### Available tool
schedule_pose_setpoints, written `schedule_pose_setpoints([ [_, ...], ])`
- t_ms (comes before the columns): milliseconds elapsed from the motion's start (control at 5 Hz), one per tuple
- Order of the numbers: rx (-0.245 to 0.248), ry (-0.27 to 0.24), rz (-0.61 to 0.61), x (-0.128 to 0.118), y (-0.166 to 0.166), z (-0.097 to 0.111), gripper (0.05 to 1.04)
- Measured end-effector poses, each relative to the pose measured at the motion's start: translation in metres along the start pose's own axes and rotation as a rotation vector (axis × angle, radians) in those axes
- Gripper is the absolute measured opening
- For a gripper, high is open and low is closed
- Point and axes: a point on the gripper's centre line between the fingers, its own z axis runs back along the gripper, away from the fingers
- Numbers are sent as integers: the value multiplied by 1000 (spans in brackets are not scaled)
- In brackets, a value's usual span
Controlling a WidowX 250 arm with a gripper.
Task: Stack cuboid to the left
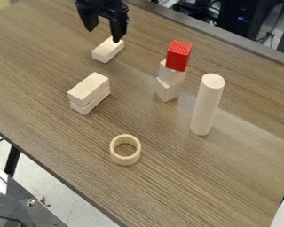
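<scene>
The black gripper point(104, 34) hangs at the top left of the view, its two fingers spread apart with nothing between them. Just below it, a single pale wooden cuboid point(108, 49) lies flat on the table, close to the right fingertip. Further down and to the left, one cuboid point(88, 88) rests on top of another cuboid point(92, 104), both lying flat and roughly lined up.
Right of centre, a red block point(179, 56) tops a stack of pale blocks point(168, 89). A tall wooden cylinder point(207, 104) stands upright to its right. A wooden ring point(125, 150) sits nearer the front of the brown table point(168, 186).
</scene>
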Motion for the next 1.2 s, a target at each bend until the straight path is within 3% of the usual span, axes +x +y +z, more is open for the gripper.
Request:
schedule_pose_setpoints([
  [400,-44,60,9,-16,-9,-16,999],
  [1200,-95,66,-46,-42,-31,-2,999],
])
